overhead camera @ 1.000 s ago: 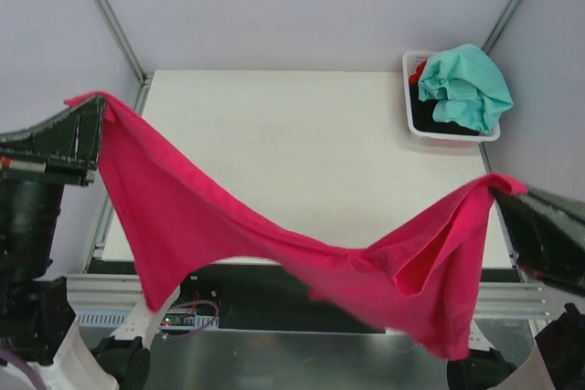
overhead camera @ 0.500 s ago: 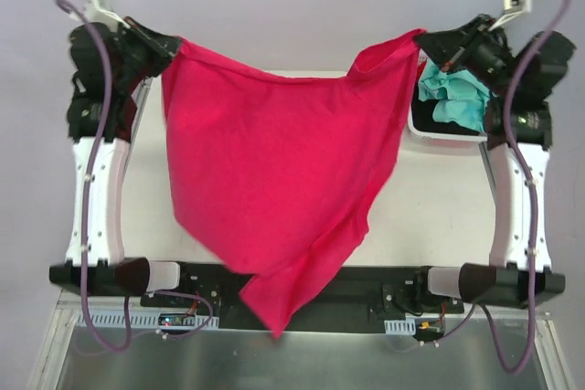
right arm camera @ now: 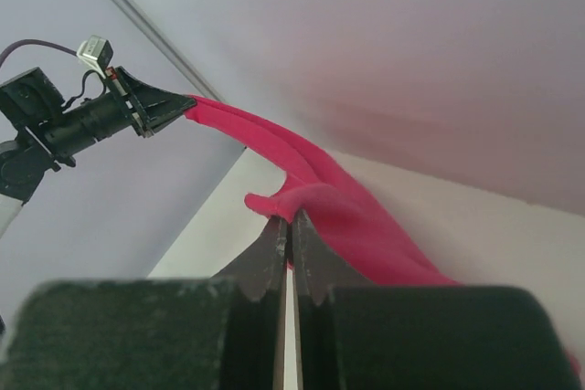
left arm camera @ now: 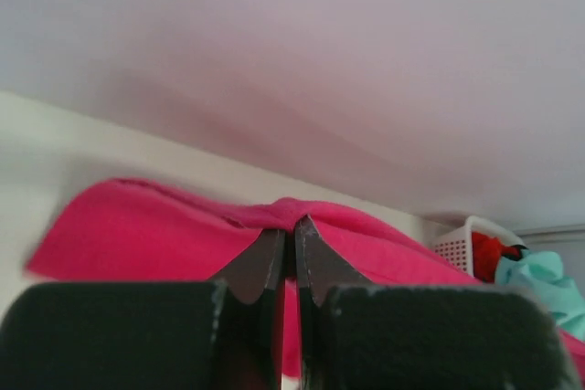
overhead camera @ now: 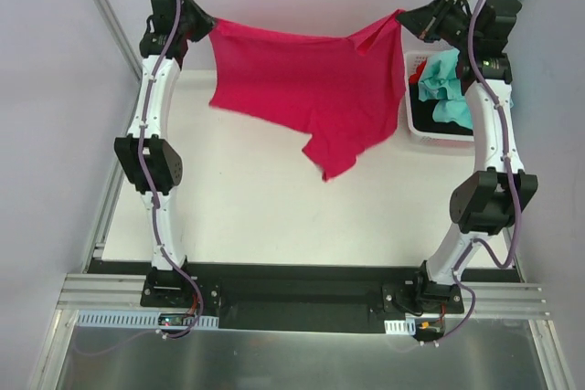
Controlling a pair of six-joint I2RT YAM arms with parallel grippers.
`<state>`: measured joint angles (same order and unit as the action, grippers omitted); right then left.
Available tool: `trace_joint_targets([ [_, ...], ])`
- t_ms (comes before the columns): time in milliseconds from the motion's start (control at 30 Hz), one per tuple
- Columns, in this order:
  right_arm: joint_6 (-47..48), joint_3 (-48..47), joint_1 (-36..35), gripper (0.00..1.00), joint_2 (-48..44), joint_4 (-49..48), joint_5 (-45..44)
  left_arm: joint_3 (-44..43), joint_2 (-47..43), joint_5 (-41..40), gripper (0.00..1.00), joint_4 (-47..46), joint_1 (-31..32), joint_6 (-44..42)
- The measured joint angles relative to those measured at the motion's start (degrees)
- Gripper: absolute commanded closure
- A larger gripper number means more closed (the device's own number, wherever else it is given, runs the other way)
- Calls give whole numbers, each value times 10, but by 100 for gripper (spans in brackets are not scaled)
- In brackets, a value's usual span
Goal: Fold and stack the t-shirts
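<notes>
A large magenta-pink t-shirt [overhead camera: 306, 89] hangs stretched in the air over the far half of the table, its lower tip dangling near the table's middle. My left gripper [overhead camera: 208, 26] is shut on its upper left corner, with the cloth [left arm camera: 183, 235] bunched at the fingertips. My right gripper [overhead camera: 400, 17] is shut on the upper right corner, and the pink cloth [right arm camera: 366, 216] runs from it toward the left gripper [right arm camera: 187, 107]. A teal-mint t-shirt [overhead camera: 445, 89] lies in the basket over red and black cloth.
A white plastic basket [overhead camera: 409, 102] stands at the table's far right edge, just beside the right arm. The white table [overhead camera: 274, 216] lies below the hanging shirt. Grey walls and metal frame posts close in the back and sides.
Both arms have swung from near the camera out to the far end of the table, carrying the pink t-shirt with them. It has gone from a high sagging drape to a sheet held lower and taut.
</notes>
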<state>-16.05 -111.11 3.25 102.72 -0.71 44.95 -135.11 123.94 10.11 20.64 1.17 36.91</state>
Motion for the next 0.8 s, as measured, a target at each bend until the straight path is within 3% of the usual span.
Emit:
trace_joint_targets([
  [67,-6,-34,0,99,18,-10,3,-54,16,5,100,-1,3,1],
  [167,-30,-42,0,99,17,-52,17,-63,-14,31,100,-26,8,1],
  [333,-65,-34,-2,99,-2,-147,47,106,-175,60,100,-143,8,-1],
  [533,-103,-10,-6,99,-60,-212,86,209,-332,79,100,-236,8,0],
  [600,-106,63,-9,99,-117,-238,94,308,-405,78,100,-266,8,0],
  [700,-100,245,-21,99,-237,-266,97,471,-507,71,100,-296,12,2],
  [800,-84,386,-39,99,-313,-266,99,611,-565,56,100,-285,15,10],
])
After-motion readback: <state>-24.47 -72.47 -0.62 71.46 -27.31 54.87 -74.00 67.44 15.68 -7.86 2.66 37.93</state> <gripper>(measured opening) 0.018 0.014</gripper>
